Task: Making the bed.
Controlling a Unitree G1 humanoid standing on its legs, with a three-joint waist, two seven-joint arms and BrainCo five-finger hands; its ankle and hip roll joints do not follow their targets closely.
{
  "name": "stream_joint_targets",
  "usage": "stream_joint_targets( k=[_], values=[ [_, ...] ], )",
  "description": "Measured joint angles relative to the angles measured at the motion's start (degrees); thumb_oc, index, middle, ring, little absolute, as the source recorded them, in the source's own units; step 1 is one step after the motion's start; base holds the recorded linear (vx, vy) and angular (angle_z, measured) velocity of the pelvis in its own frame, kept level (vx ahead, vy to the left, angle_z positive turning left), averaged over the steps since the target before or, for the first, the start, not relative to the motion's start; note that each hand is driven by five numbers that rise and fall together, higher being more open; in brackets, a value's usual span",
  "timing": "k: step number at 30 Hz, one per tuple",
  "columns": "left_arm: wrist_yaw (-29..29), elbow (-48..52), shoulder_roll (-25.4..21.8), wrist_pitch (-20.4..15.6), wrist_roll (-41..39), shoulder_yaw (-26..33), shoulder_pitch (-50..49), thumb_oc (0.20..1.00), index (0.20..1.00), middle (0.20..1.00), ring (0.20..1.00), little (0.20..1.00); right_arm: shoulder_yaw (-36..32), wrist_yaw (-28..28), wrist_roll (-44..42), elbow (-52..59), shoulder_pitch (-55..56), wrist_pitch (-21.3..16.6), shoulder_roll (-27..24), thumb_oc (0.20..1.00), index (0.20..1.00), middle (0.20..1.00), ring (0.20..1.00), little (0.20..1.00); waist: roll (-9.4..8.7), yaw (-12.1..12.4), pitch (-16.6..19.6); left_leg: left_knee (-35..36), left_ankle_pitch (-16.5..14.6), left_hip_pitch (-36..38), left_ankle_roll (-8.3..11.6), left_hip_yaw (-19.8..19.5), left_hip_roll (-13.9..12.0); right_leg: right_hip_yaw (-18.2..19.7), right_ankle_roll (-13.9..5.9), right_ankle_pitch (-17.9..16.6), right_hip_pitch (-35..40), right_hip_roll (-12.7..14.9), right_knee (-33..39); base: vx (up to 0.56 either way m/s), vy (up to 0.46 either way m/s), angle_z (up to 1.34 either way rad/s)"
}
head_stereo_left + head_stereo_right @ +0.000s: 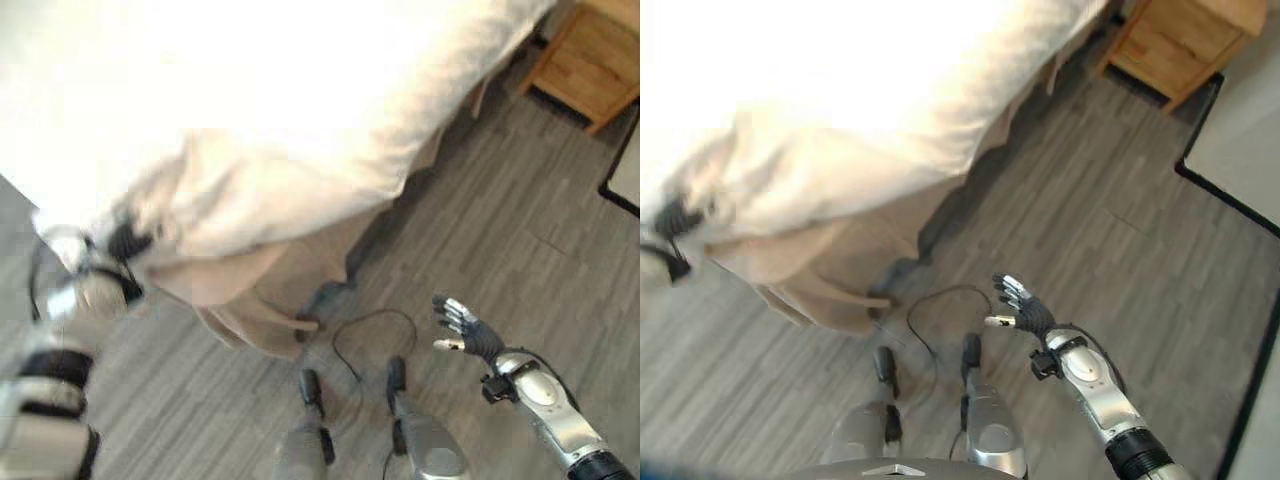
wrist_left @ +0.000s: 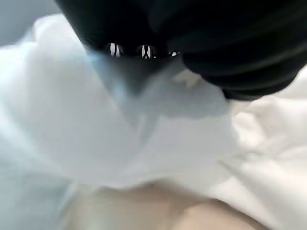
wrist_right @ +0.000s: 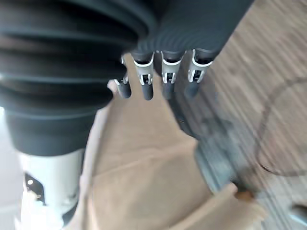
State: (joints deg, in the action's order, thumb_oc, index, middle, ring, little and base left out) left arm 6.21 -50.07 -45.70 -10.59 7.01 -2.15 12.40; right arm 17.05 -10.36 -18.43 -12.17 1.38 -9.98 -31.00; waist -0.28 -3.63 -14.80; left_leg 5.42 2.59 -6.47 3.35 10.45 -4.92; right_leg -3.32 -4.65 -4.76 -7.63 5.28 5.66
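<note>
The bed's white duvet [image 1: 250, 110] covers the upper left of the eye views and hangs over the bed's edge. Below it a beige sheet [image 1: 255, 290] drapes down to the floor. My left hand [image 1: 118, 243] is at the duvet's hanging edge on the left. In the left wrist view its fingers [image 2: 130, 50] are curled into the white cloth [image 2: 134, 124], which rises in a peak toward them. My right hand [image 1: 468, 330] hovers open over the floor to the right of the bed, fingers [image 3: 153, 79] straight and holding nothing.
A wooden nightstand [image 1: 592, 58] stands at the far right beside the bed. A pale wall with a dark baseboard stands along the right side. A small grey object [image 1: 325, 296] sits on the grey plank floor [image 1: 500, 230] by the beige sheet.
</note>
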Motion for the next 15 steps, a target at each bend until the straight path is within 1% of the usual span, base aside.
stream_joint_targets(
  k=[1, 2, 3, 4, 5, 6, 7, 8, 9, 10, 12, 15],
  values=[
    [-0.4, -4.4, 4.5, -0.6, -1.5, 4.5, -3.2, 0.2, 0.2, 0.2, 0.2, 0.2, -0.7, -0.2, 0.6, 0.0, 0.2, 0.2, 0.0, 1.0, 1.0, 1.0, 1.0, 1.0, 0.55, 0.0, 0.5, 0.0, -0.4, 1.5, -0.01, 0.4, 0.0, 0.3, -0.11, 0.2, 1.2, 0.0, 0.0, 0.1, 0.018, -0.15],
    [-0.5, -9.1, 9.0, -0.7, -2.4, 7.7, -6.1, 0.2, 0.2, 0.2, 0.2, 0.2, -1.6, -0.1, 0.7, 0.0, 0.8, 0.2, 0.0, 1.0, 1.0, 1.0, 1.0, 1.0, 1.06, -0.1, 1.5, 0.2, -0.8, 2.8, 0.02, 0.9, 0.0, 0.7, -0.32, 0.5, 2.3, 0.1, 0.1, 0.07, 0.007, -0.16],
    [-1.6, -14.1, 12.7, -0.4, -2.4, 6.4, -8.2, 0.2, 0.2, 0.2, 0.2, 0.2, -2.7, 0.0, 0.7, -0.1, 1.7, 0.1, 0.0, 1.0, 1.0, 1.0, 1.0, 1.0, 1.42, -0.2, 3.5, 0.3, -1.3, 3.7, 0.13, 1.2, 0.0, 0.8, -0.31, 1.2, 3.0, 0.1, 0.3, 0.16, 0.008, -0.1],
    [-2.0, -16.4, 16.4, -1.4, -2.2, 3.7, -11.4, 0.2, 0.2, 0.2, 0.2, 0.2, -2.8, 0.1, 0.7, 0.0, 2.9, 0.2, 0.0, 1.0, 1.0, 1.0, 1.0, 1.0, 0.91, -0.1, 6.5, 0.3, -1.6, 3.7, 0.25, 1.4, -0.2, 0.8, -0.5, 2.1, 3.0, -0.1, 0.3, 0.14, -0.009, -0.06],
    [-1.5, -17.8, 18.3, -1.6, -1.4, 5.2, -11.6, 0.2, 0.2, 0.2, 0.2, 0.2, -3.1, -0.2, 1.1, 0.5, 3.4, 0.6, 0.2, 1.0, 1.0, 1.0, 1.0, 1.0, 0.7, 0.4, 7.5, 0.3, -1.8, 4.4, 0.34, 1.4, -0.3, 0.7, -0.56, 2.3, 3.6, -0.2, 0.2, 0.1, -0.008, -0.1],
    [-1.3, -19.0, 19.5, -1.5, -0.7, 6.6, -11.6, 0.2, 0.2, 0.2, 0.2, 0.2, -3.3, -0.2, 1.6, 0.9, 4.6, 0.6, 0.3, 1.0, 1.0, 1.0, 1.0, 1.0, 0.23, 0.6, 8.4, 0.1, -1.8, 5.4, 0.26, 1.6, -0.3, 1.0, -0.39, 2.2, 4.5, -0.4, 0.3, 0.07, -0.034, -0.1],
    [-1.7, -20.3, 19.3, -0.5, 1.0, 6.8, -11.6, 0.2, 0.2, 0.2, 0.2, 0.2, -3.4, -0.2, 2.3, 0.8, 6.3, 0.6, 0.3, 1.0, 1.0, 1.0, 1.0, 1.0, -0.23, 0.4, 11.2, 0.3, -2.4, 5.8, 0.54, 1.6, -0.5, 1.0, -0.06, 2.5, 4.9, -0.6, 0.3, 0.06, -0.026, -0.08],
    [-2.5, -21.0, 19.6, -0.2, 1.0, 7.9, -11.7, 0.2, 0.2, 0.2, 0.2, 0.2, -4.2, -0.3, 2.6, 0.9, 7.6, 0.6, 0.5, 1.0, 1.0, 1.0, 1.0, 1.0, -0.47, 0.5, 12.2, 0.3, -2.7, 6.0, 0.5, 1.5, -0.7, 0.8, -0.26, 2.9, 5.4, -0.5, 0.3, 0.06, -0.043, 0.02],
    [-2.7, -21.5, 20.0, -0.2, 1.0, 9.8, -12.0, 0.2, 0.2, 0.2, 0.2, 0.2, -5.4, -0.5, 2.7, 1.0, 9.2, 0.6, 0.6, 1.0, 1.0, 1.0, 1.0, 1.0, -0.39, 0.7, 12.3, 0.3, -2.9, 6.9, 0.47, 1.4, -0.7, 0.6, -0.14, 3.1, 6.4, -0.4, 0.3, 0.02, -0.025, 0.07],
    [-2.9, -21.5, 20.3, -0.2, 1.0, 10.2, -12.8, 0.2, 0.2, 0.2, 0.2, 0.2, -6.0, -0.6, 2.8, 1.0, 10.8, 1.0, 0.4, 1.0, 1.0, 1.0, 1.0, 1.0, -0.22, 0.8, 12.5, 0.3, -3.0, 7.5, 0.4, 1.3, -0.5, 0.5, -0.15, 3.3, 7.0, -0.3, 0.3, 0.03, -0.048, 0.1],
    [-4.9, -21.4, 21.3, -0.4, 0.9, 12.5, -13.4, 0.2, 0.2, 0.2, 0.2, 0.2, -7.7, -0.8, 2.9, 2.5, 15.0, 2.0, 0.6, 1.0, 1.0, 1.0, 1.0, 1.0, 0.24, 1.0, 13.7, 0.3, -3.4, 7.8, 0.1, 0.7, -0.1, -0.2, -0.32, 3.5, 8.0, 0.1, 0.4, 0.01, -0.035, 0.16],
    [-5.0, -21.3, 22.3, -0.4, 0.5, 12.2, -13.3, 0.2, 0.2, 0.2, 0.2, 0.2, -7.7, -1.1, 2.9, 3.6, 16.5, 2.3, 0.6, 1.0, 1.0, 1.0, 1.0, 1.0, 0.73, 1.0, 14.5, 0.2, -3.4, 7.8, -0.06, -0.3, 0.3, -1.1, -0.54, 3.7, 8.3, 0.4, 0.3, 0.0, -0.024, 0.17]
  ],
)
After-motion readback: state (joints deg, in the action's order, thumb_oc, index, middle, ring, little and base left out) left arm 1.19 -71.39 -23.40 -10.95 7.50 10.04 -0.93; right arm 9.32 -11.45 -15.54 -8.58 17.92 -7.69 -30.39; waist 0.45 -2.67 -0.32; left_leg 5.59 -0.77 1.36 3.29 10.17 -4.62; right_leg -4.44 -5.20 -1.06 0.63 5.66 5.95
